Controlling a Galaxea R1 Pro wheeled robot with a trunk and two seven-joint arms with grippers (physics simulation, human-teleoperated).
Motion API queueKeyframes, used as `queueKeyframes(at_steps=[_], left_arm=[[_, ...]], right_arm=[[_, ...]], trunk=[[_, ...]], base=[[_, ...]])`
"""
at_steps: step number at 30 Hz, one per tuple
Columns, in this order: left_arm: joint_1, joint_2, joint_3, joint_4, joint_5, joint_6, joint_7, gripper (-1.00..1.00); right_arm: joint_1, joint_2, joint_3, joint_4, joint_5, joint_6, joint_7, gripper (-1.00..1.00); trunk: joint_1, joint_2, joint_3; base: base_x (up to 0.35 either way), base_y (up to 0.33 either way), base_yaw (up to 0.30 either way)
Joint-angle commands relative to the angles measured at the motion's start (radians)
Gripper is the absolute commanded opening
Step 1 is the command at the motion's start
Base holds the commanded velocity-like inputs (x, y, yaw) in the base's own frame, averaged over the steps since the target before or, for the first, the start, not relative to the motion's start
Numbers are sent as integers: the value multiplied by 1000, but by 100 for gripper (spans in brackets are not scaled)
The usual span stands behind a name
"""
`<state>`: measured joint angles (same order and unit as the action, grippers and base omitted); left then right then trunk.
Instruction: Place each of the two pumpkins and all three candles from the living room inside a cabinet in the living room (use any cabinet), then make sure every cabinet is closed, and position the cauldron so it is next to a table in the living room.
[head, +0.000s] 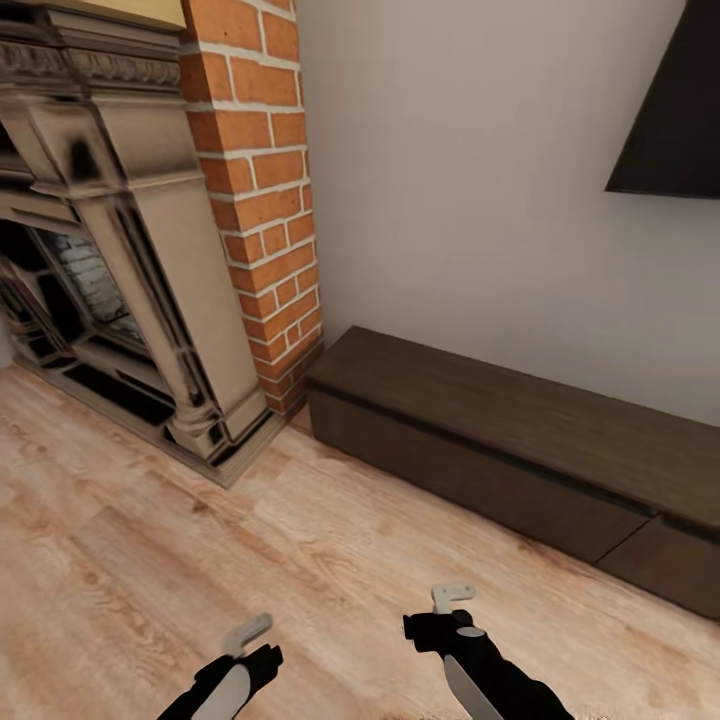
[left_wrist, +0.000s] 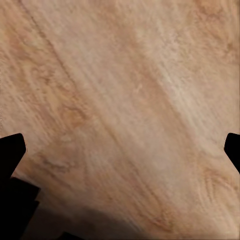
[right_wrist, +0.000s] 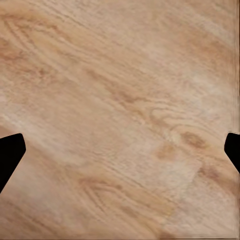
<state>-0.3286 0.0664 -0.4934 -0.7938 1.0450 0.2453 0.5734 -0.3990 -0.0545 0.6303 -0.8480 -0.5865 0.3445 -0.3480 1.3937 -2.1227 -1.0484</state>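
Left end effector (head: 247, 634): open, empty, low over the floor (head: 200, 540).
Right end effector (head: 452, 597): open, empty.
Cabinet (head: 480, 440): ahead against the wall, drawers shut.
Advice: approach squarely; stop within reach of the drawer front.

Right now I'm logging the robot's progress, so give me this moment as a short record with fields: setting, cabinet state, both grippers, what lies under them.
setting: living room corner with a fireplace, a brick column and a pale wall
cabinet: long dark-brown cabinet against the wall, drawer fronts shut
left gripper: left gripper open, empty
right gripper: right gripper open, empty
under grippers: bare wooden floor
wall item: dark panel above the cabinet
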Motion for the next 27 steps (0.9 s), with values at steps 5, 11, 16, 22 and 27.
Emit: queueKeyframes(at_steps=[5, 11, 16, 22, 27], left_arm=[[0, 10, -4, -3, 7, 2, 8, 100], [0, 10, -5, -6, 5, 2, 8, 100], [-1, 13, -4, -3, 8, 2, 7, 100], [-1, 11, -5, -3, 5, 2, 6, 100], [0, 8, -6, -3, 2, 2, 7, 100]], right_arm=[[-1, -1, 7, -2, -8, 2, -9, 100], [-1, -1, 6, -2, -5, 2, -9, 100], [-1, -2, 4, -2, -10, -6, -9, 100], [-1, -2, 3, -2, -12, -27, -13, 100], [-1, -2, 3, -2, -13, -30, -13, 100]], trunk=[[0, 0, -3], [0, 0, -7], [0, 0, -10], [0, 0, -13], [0, 0, -15]], base=[[0, 0, -277], [0, 0, -276], [0, 0, -270], [0, 0, -269], [0, 0, -268]])
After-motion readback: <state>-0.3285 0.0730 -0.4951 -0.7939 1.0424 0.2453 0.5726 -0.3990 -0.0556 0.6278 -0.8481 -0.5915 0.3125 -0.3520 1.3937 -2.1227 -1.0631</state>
